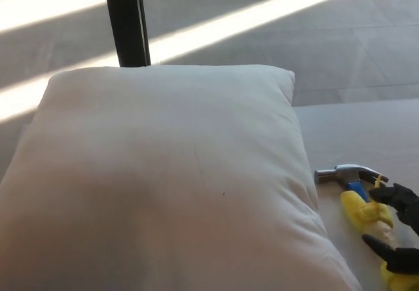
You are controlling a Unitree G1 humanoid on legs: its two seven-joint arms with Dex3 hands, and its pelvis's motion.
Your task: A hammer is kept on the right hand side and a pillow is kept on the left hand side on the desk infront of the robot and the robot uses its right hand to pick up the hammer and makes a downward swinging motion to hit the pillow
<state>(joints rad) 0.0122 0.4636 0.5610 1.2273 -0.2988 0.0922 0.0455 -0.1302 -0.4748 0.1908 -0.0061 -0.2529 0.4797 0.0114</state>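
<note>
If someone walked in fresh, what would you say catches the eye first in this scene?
The big white pillow fills most of the view on the left. At the lower right, a hammer with a yellow-wrapped handle lies on the desk, and the black right hand has its fingers spread above the handle.

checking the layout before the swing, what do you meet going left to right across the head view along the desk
pillow → hammer, metal head nearest the pillow → right hand, fingers apart above the yellow-wrapped handle. The left hand is not in view.
</note>
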